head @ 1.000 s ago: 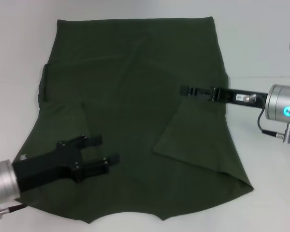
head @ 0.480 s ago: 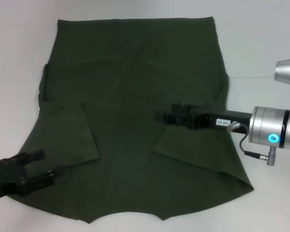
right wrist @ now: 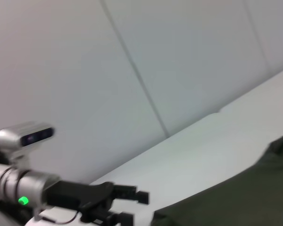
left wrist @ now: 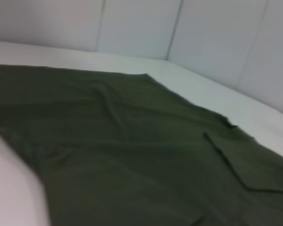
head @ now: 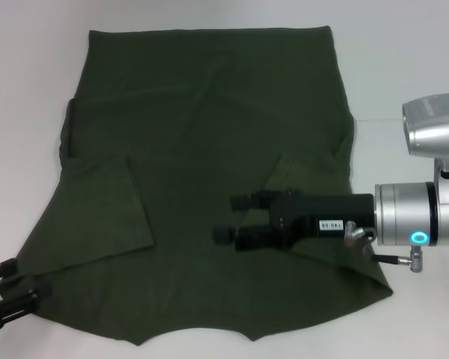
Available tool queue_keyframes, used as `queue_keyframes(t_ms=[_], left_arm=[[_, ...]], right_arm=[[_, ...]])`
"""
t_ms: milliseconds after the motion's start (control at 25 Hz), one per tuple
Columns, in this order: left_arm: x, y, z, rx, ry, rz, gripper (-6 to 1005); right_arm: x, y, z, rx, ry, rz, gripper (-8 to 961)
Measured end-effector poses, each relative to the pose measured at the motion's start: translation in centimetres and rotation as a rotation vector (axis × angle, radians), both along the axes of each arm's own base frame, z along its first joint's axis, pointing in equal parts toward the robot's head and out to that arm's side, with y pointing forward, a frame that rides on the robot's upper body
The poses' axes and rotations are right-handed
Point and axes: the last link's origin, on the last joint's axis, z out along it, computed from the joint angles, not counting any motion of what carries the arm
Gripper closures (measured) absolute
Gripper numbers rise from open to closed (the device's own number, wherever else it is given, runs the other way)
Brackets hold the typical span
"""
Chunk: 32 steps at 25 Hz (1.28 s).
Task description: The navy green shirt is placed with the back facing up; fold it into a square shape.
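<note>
Head view: both sleeves of the navy green shirt (head: 202, 149) lie folded inward, narrowing it; the right gripper (head: 236, 218) is held open mid-frame, empty; the left gripper (head: 11, 288), lower left, also open.

Right gripper (head: 228, 218) hangs over shirt (head: 202, 127); table (head: 404, 60) around lies bare.

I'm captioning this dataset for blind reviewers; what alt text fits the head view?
A dark olive-green shirt lies flat on a white table, both sleeves folded inward. The right end effector, fingers open, hovers over the shirt's right side; the left end effector sits at the shirt's near-left edge.
</note>
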Motion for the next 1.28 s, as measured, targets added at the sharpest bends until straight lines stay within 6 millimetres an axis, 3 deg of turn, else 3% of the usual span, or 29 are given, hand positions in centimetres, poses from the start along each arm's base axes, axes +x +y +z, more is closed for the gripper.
queue_keyframes(t_ms=[280, 600, 1280], left_arm=[[-1.5, -0.6, 0.0, 0.035, 0.041, 0.080, 134], [-2.8, 0.2, -1.0, 0.058, 0.140, 0.156, 134], [-2.3, 1.5, -2.2, 0.023, 0.162, 0.158, 135]], right_arm=[[-0.2, -0.3, -0.4, -0.044, -0.032, 0.008, 13], [-0.3, 0.0, -0.2, -0.030, -0.023, 0.001, 15], [-0.3, 0.6, 0.1, 0.009, -0.014, -0.022, 18]])
